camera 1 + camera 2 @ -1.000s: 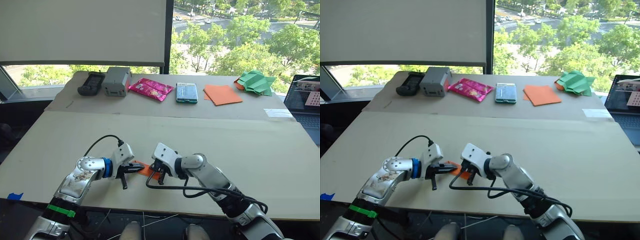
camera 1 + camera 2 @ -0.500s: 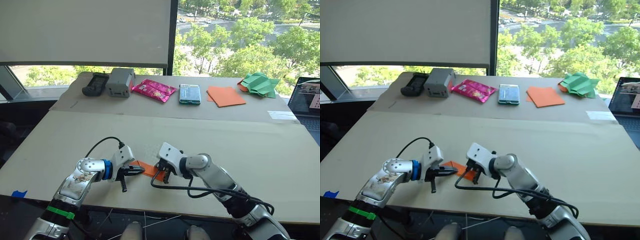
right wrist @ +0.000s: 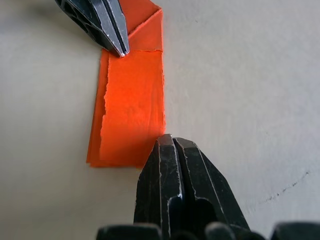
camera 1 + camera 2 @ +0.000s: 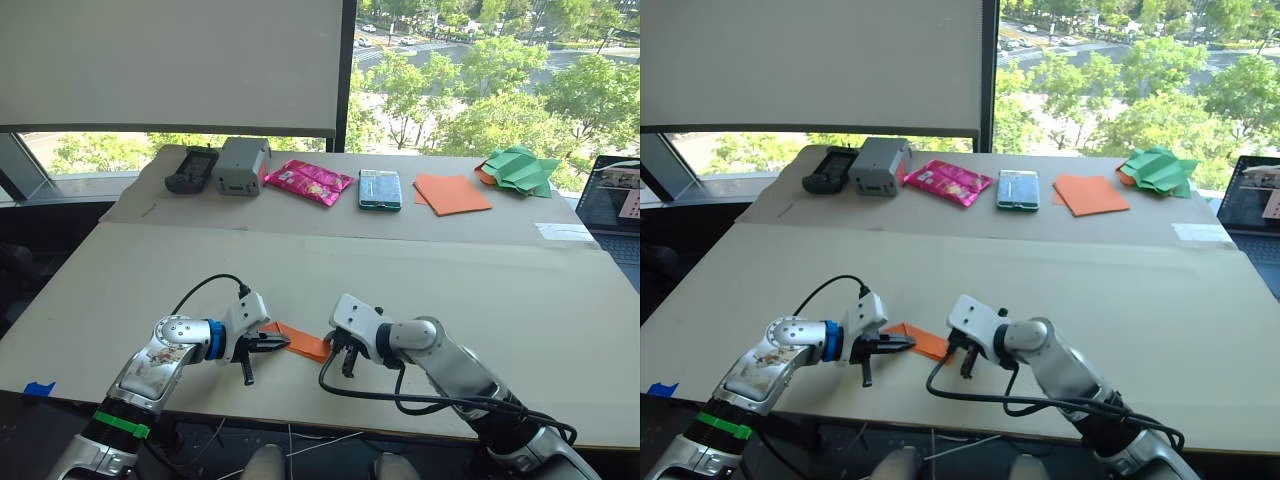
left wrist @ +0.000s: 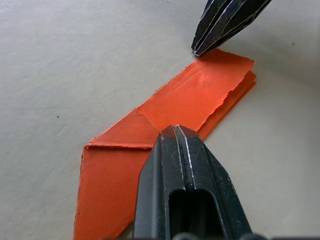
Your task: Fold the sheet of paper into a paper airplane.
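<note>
Now the table (image 4: pixel 480 300) carries the paper (image 5: pixel 150 140) near its front edge, folded into a long layered strip (one end pointed). Both grippers are clenched, empty: left gripper (image 5: pixel 175 131) pins the middle flat, right gripper (image 3: pixel 167 140) touches the ragged end, likely pressing the crease.

Two grippers: left gripper (image 4: pixel 278 342) and right gripper (image 4: pixel 345 360), both pinched closed. One folded orange sheet of paper (image 4: pixel 300 341) between them on the near table (image 4: pixel 480 290). Two tables, near one and far table (image 4: pixel 300 215). On the far one: one black box (image 4: pixel 189 168), one grey box (image 4: pixel 240 164), one pink snack bag (image 4: pixel 307 181), one small green-blue pack (image 4: pixel 379 188), one pile of flat orange sheets (image 4: pixel 452 192), one heap of green crumpled paper (image 4: pixel 516 167). One laptop (image 4: pixel 612 205) at the right edge. One bit of blue tape (image 4: pixel 36 388) at the near left corner.
</note>
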{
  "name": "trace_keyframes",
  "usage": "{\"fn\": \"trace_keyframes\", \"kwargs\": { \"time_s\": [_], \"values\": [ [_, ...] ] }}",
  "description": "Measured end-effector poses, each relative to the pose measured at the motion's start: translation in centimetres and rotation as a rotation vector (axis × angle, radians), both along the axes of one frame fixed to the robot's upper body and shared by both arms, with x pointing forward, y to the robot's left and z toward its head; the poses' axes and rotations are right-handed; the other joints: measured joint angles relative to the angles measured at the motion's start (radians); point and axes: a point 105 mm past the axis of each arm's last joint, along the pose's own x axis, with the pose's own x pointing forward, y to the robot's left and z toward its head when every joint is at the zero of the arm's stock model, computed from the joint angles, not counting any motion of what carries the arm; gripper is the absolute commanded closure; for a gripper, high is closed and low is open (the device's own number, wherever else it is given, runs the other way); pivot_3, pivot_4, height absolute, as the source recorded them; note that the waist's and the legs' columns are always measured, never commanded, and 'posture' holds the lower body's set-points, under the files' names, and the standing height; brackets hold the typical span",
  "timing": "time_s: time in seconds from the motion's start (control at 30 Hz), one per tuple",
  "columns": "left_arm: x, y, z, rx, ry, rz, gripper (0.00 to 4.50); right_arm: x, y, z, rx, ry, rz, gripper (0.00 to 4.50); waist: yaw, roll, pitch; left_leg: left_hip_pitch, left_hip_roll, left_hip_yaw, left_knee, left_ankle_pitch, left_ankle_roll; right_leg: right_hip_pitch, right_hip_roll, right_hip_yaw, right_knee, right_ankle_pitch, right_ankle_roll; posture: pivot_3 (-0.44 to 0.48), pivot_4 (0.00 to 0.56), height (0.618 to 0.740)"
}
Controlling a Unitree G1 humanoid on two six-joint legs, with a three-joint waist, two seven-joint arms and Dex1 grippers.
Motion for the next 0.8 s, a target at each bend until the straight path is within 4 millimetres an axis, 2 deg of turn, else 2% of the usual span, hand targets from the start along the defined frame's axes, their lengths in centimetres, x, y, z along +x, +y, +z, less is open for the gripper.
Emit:
{"fn": "trace_keyframes", "kwargs": {
  "time_s": [0.17, 0.27, 0.5, 0.6, 0.7, 0.8],
  "values": [
    [0.0, 0.0, 0.1, -0.001, -0.003, -0.002, 4.50, 0.0, -1.0, 0.7, 0.051, 0.008, -0.040, 4.44, 0.002, 0.000, 0.001, -0.002, 0.000, 0.000, 0.000, 0.000, 0.000, 0.000, 0.000, 0.000, -0.003, 0.000, 0.000, 0.000, 0.150, 0.702],
    [0.0, 0.2, 0.2, 0.005, -0.007, -0.003, 4.50, 0.2, -0.9, 1.4, 0.117, 0.043, -0.075, 4.44, -0.004, 0.000, 0.005, -0.002, 0.000, 0.000, 0.000, 0.000, 0.000, -0.001, 0.000, 0.000, -0.004, 0.000, 0.000, 0.000, 0.150, 0.702],
    [0.0, 0.0, 0.3, 0.005, -0.013, -0.007, 4.50, 0.8, 2.3, 4.9, 0.254, 0.015, -0.035, 4.44, -0.006, 0.003, 0.009, -0.003, 0.000, -0.001, -0.001, 0.000, 0.000, -0.002, 0.000, -0.001, -0.004, 0.000, 0.000, 0.000, 0.150, 0.702],
    [-0.1, 0.0, 0.3, 0.004, -0.011, -0.010, 4.50, 0.7, 3.1, 4.2, 0.241, 0.035, -0.027, 4.44, -0.005, 0.001, 0.009, -0.003, 0.000, 0.000, -0.001, 0.000, 0.000, -0.002, 0.000, -0.001, -0.004, 0.000, 0.000, 0.000, 0.150, 0.702],
    [0.0, 0.0, 0.4, 0.004, -0.015, -0.011, 4.50, 1.2, 3.6, 1.6, 0.176, 0.086, -0.044, 4.44, -0.006, 0.001, 0.009, -0.003, 0.000, 0.000, -0.001, 0.000, 0.000, -0.002, 0.000, -0.001, -0.004, 0.000, 0.000, 0.000, 0.150, 0.702],
    [0.0, 0.0, 0.4, 0.005, -0.013, -0.008, 4.50, 1.4, 3.7, 1.2, 0.160, 0.076, -0.039, 4.44, -0.006, 0.002, 0.009, -0.003, 0.000, 0.000, -0.001, 0.000, 0.000, -0.002, 0.000, -0.001, -0.004, 0.000, 0.000, 0.000, 0.150, 0.702]
  ]
}}
